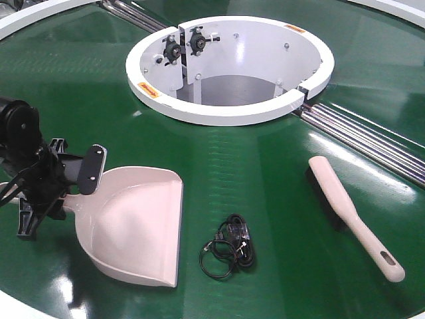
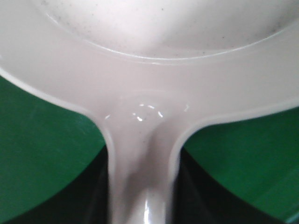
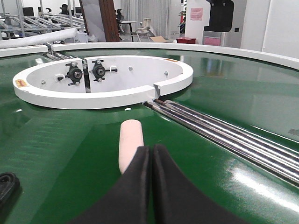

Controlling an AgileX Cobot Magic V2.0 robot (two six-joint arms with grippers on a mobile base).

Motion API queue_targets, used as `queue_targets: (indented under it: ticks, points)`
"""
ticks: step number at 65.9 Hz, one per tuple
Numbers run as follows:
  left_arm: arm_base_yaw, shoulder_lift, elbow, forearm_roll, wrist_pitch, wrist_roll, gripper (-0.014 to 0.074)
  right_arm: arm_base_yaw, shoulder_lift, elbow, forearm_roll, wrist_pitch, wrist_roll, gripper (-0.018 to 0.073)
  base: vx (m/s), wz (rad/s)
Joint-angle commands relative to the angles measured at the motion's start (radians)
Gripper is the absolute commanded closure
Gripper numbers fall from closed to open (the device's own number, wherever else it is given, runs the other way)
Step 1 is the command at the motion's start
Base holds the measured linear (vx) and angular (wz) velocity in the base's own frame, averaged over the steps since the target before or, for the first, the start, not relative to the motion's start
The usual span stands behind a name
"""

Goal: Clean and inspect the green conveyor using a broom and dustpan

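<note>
The pale beige dustpan [image 1: 136, 226] lies on the green conveyor [image 1: 265, 173] at the left, its straight front edge facing right. My left gripper [image 1: 66, 193] is at its rear. In the left wrist view the dark fingers [image 2: 96, 191] press both sides of the dustpan handle [image 2: 142, 177], shut on it. The broom [image 1: 348, 212] lies at the right, handle end toward the near edge. My right gripper [image 3: 152, 148] is shut and empty, raised near the broom [image 3: 130, 142], whose far beige end shows beyond the fingertips. The right gripper is out of the front view.
A black coiled cable piece [image 1: 229, 249] lies between dustpan and broom, and also shows in the right wrist view [image 3: 7, 184]. The white ring hub [image 1: 226, 109] stands behind. Metal rollers [image 1: 372, 143] run off to the right of the hub. The white rim [image 1: 20, 309] is at the near edge.
</note>
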Motion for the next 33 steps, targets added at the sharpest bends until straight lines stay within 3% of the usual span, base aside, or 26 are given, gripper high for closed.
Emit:
queue_targets:
  ticks: [1,12,33]
  points:
    - [-0.015,-0.052,-0.048,-0.015,0.030,-0.003,0.0604,-0.005,-0.018,0.021,-0.009,-0.076,-0.005,0.0569,0.00,0.00]
    - [-0.046,-0.050,-0.099,-0.048,0.033,-0.004,0.0604,-0.005,-0.018,0.021,-0.009,-0.076,-0.005,0.0569,0.00,0.00]
    - [-0.086,-0.010,-0.125,-0.038,0.054,-0.009,0.0604,-0.005,-0.018,0.021,-0.009,-0.076,-0.005,0.0569,0.00,0.00]
